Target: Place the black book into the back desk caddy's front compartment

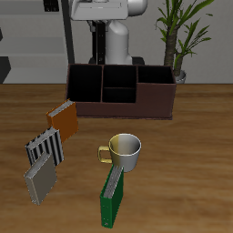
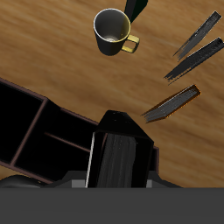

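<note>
My gripper [image 2: 122, 178] is shut on the black book [image 2: 122, 157], which I see end-on as a dark slab with pale page lines, held high over the back desk caddy [image 1: 127, 107]. In the exterior view the book hangs as a thin dark strip [image 1: 95, 36] under the hand at the upper edge. The caddy is a long reddish-brown box with black cells. Its front compartment [image 1: 118, 94] is the small middle cell behind the long front wall. In the wrist view this cell [image 2: 70, 122] lies just beside the book's end. The fingertips are hidden by the book.
An orange book [image 1: 64, 116] stands beside the caddy's end. A black-and-white striped book and a plain grey book [image 1: 45, 148] [image 1: 38, 178] stand nearer the table's front edge. A white mug [image 1: 125, 151] and a green book [image 1: 111, 196] are in front of the caddy. A potted plant [image 1: 177, 36] is behind it.
</note>
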Motion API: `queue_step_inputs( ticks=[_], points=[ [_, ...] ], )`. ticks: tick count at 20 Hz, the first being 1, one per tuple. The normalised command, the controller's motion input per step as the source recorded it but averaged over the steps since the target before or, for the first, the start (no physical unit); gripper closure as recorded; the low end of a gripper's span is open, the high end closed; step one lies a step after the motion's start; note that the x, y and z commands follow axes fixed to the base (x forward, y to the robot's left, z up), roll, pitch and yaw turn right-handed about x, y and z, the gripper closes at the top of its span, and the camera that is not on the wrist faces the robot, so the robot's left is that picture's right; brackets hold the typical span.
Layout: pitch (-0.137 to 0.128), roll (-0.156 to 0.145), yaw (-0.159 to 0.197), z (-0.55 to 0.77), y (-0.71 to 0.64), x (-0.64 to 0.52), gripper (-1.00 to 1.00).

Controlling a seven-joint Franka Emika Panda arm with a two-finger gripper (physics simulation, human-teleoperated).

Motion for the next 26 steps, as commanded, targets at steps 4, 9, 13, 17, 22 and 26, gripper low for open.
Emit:
queue_step_inputs(
  ticks=[4, 9, 13, 17, 22, 26],
  points=[
    [0.02, 0.002, 0.195, -0.07, 0.08, -0.03, 1.0],
    [0.025, -0.004, 0.235, -0.11, 0.14, -0.01, 1.0],
    [0.0, 0.005, 0.213, -0.17, 0.19, -0.01, 1.0],
    [0.009, 0.027, 0.181, -0.13, 0.24, -0.01, 1.0],
    [0.039, 0.006, 0.194, -0.16, 0.11, 0.07, 1.0],
    [0.026, -0.013, 0.175, -0.13, 0.05, 0.14, 1.0]
  ],
)
